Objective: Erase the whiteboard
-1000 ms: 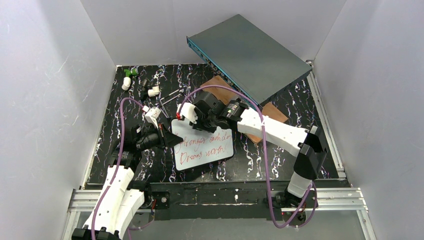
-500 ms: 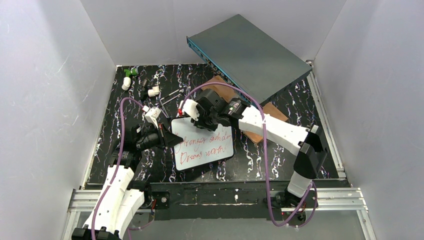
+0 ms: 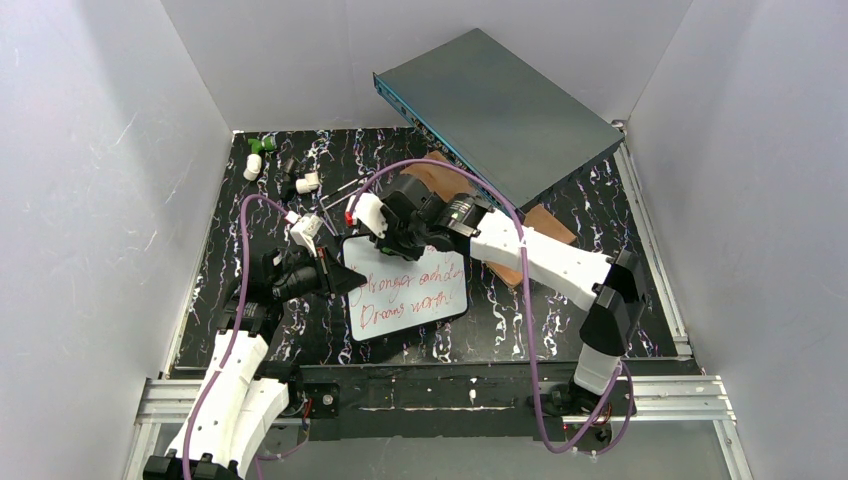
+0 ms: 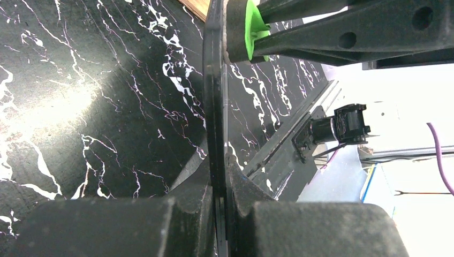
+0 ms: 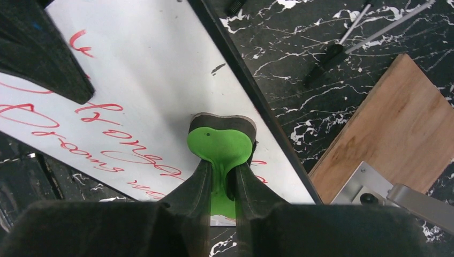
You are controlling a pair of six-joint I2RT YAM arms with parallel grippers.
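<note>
The whiteboard (image 3: 410, 292) is held tilted above the black marbled table, with two lines of red handwriting on it. My left gripper (image 3: 338, 279) is shut on its left edge. In the left wrist view the whiteboard (image 4: 215, 101) shows edge-on between the left gripper's (image 4: 225, 179) fingers. My right gripper (image 3: 398, 236) is shut on a green eraser (image 5: 219, 143) with a dark pad. The eraser is pressed on the whiteboard (image 5: 139, 69) near its far rim, above the middle of the upper line. The same green eraser (image 4: 251, 29) shows at the top of the left wrist view.
A large grey-teal metal box (image 3: 497, 112) leans at the back right on a brown wooden plank (image 3: 436, 171). The plank (image 5: 393, 118) lies just beyond the board. Thin metal rods (image 3: 340, 196) and small white and green parts (image 3: 256, 157) lie at the back left. White walls enclose the table.
My right gripper has slid the eraser a little to the left and back along the board's upper edge. The left gripper and the board have stayed put.
</note>
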